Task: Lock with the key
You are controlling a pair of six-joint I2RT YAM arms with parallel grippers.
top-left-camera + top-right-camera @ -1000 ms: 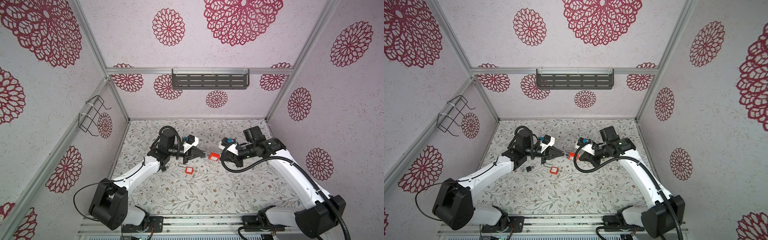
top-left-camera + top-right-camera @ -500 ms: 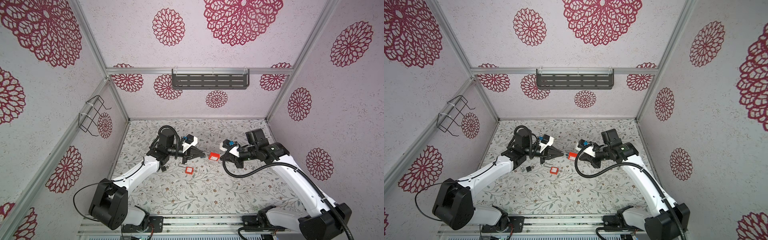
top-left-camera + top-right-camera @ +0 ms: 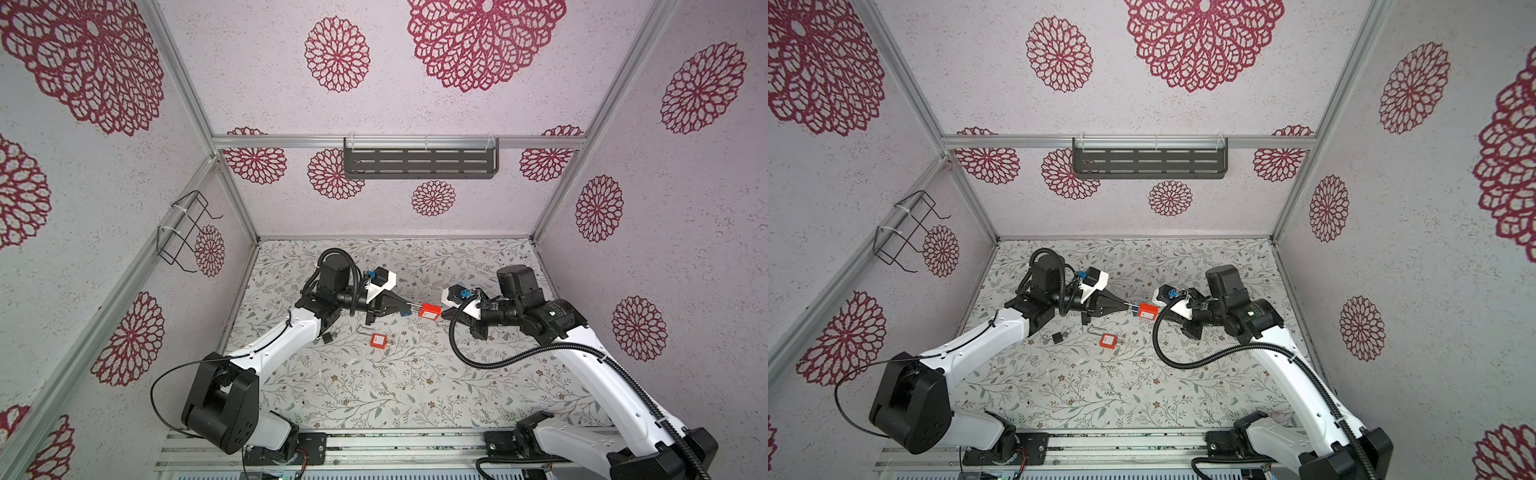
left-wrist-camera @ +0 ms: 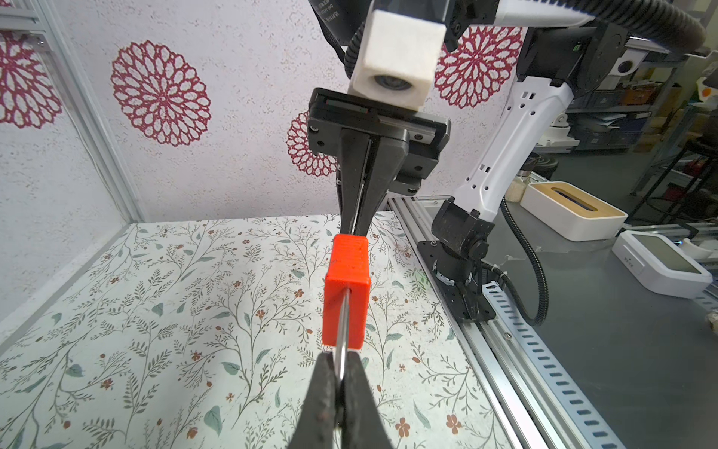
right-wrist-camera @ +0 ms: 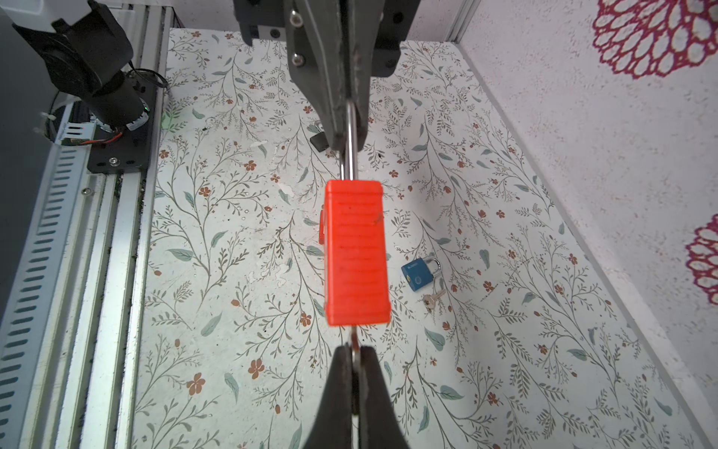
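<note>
The red padlock (image 3: 430, 311) is off the table, suspended just right of centre in both top views and spanned between the two tools. Its long axis runs roughly left to right across the frame, in line with both.

The left gripper (image 4: 340, 365) is clenched on the steel shackle (image 4: 341, 330), which leaves the body toward the left of the top views. The right gripper (image 5: 354, 355) is clenched on the key (image 5: 354, 343), a thin metal sliver at the opposite end of the body. Only the key's edge shows, so depth of insertion cannot be confirmed.

Governing relation: key, body and shackle lie on one line, with the padlock directly ahead of the right gripper's tips. Judgement: the coming move is a rotation of the right wrist about this axis while the left braces the shackle against the turn. Whether the shackle is pressed fully home cannot be told.

Surroundings:
- A second red padlock (image 3: 379, 340) lies on the floral table (image 3: 374, 395), below and left of the held one.
- A blue padlock (image 5: 419, 272) lies under the held one, with a loose key (image 5: 432, 299) just beside it.
- A black padlock (image 3: 1054, 337) sits near the left arm.

All three rest on the surface, apart from the held lock, and nothing obstructs the turn. The likely risk is the thin shackle twisting in the left grip.
</note>
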